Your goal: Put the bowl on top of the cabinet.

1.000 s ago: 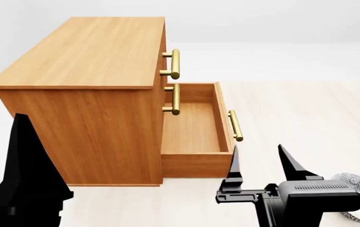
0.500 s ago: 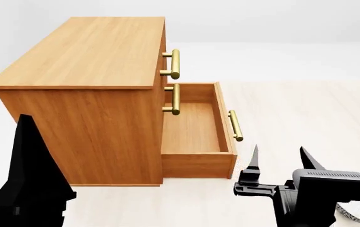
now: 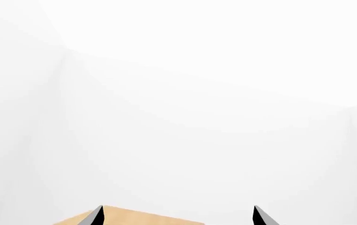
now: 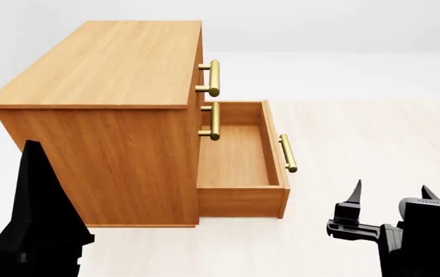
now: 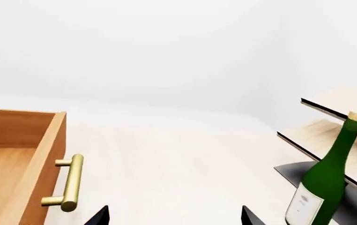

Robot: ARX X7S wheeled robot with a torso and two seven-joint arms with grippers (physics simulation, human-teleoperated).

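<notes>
From the head view we see the cabinet (image 4: 104, 104) standing to the left of centre, its flat top bare, its gold bar handles (image 4: 213, 78) on the face turned to the right, and its lowest drawer (image 4: 239, 164) pulled out and open, with nothing visible inside. Our right gripper (image 4: 390, 193) is low at the right edge of that view, just past the front corner of the open drawer, its two dark fingers (image 4: 353, 196) pointing up and spread well apart, with nothing between them. We can see only a sliver of the bowl in the current views, at the far right edge of the head view, just beyond the right gripper. Our left gripper (image 3: 178, 215) shows in its own wrist camera only as two black fingertips (image 3: 97, 215) set wide apart, empty, with a corner of orange-brown wood between them and pale wall beyond; in the head view its arm is the dark shape at the lower left, in front of the cabinet's side. The right wrist camera looks across the pale floor: the drawer's front with its handle (image 5: 69, 183) on one side, and on the other a green bottle (image 5: 325, 180) with a cork and pale label, standing in front of a tilted pale-wood rack (image 5: 338, 117).
</notes>
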